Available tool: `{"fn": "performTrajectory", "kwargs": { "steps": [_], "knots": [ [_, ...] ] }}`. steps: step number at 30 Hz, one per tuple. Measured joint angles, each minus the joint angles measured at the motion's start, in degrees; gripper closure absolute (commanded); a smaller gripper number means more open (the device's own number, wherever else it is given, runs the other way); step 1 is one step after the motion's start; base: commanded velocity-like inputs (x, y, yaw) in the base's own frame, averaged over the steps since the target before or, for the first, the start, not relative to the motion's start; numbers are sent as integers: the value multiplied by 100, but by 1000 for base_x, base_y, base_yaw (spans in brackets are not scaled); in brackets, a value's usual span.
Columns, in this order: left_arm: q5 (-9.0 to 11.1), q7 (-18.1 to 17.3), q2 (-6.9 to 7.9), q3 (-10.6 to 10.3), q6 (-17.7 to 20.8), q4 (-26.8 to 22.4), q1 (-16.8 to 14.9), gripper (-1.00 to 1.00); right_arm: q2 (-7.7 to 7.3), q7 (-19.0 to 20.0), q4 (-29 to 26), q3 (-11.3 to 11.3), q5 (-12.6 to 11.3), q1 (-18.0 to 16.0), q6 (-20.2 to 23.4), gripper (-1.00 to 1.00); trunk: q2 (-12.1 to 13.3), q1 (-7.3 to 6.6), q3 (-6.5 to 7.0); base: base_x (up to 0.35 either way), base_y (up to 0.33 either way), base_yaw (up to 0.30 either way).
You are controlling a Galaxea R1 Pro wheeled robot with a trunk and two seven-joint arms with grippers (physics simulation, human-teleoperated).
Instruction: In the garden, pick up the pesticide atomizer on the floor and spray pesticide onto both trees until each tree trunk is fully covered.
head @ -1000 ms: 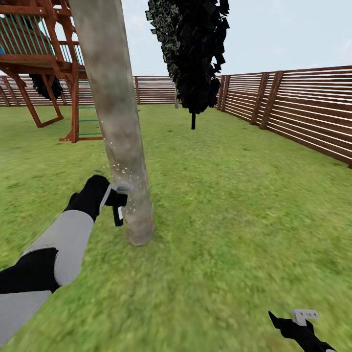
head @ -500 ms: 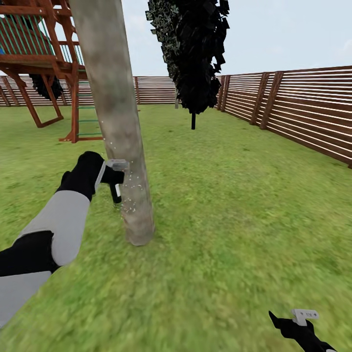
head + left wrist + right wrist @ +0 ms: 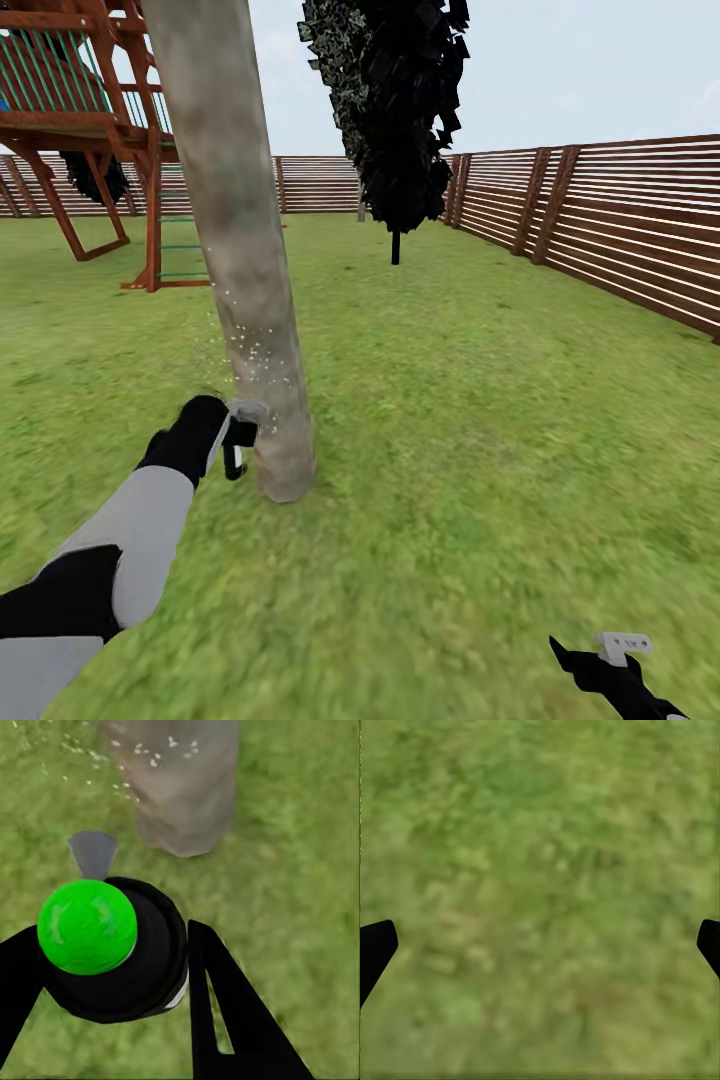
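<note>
The left tool [image 3: 236, 440] is clamped on the pesticide atomizer [image 3: 112, 949], low beside the tree trunk [image 3: 235, 250], just short of its foot. The nozzle faces the bark, and white droplets [image 3: 250, 345] speckle it higher up. The trunk's long axis leans upward, so uncovered bark probably lies above. The right tool [image 3: 612, 668] hangs spread wide and empty over the grass [image 3: 480, 420], well apart. Nothing stands between.
</note>
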Motion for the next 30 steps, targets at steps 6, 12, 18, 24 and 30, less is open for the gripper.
{"fn": "performTrajectory", "kwargs": {
  "steps": [6, 12, 18, 24, 30],
  "knots": [
    [261, 372, 11, 533, -1127, 182, 949, 100, -2, 0, 0, 4, 0, 0, 0, -100, 0, 0, 0, 0, 0, 0],
    [394, 389, -8, 880, -1423, 196, 1550, 100, -4, 1, 2, 3, 9, 0, 0, -100, 0, 0, 1, 20, 0, 0],
    [408, 376, -106, 908, -2102, 451, 1718, 100, -5, 0, 3, -4, 9, 0, 0, -100, 0, 0, 1, 251, -137, 0],
    [395, 393, -107, 909, -2110, 490, 1794, 100, 5, 0, 20, 4, 9, 0, 0, -100, 0, -1, 1, 119, -267, 136],
    [395, 377, -88, 1282, -2119, 491, 1811, 100, 12, 0, 26, 5, 9, 0, 0, -100, 0, -1, 1, 241, -240, 171]
  ]
}}
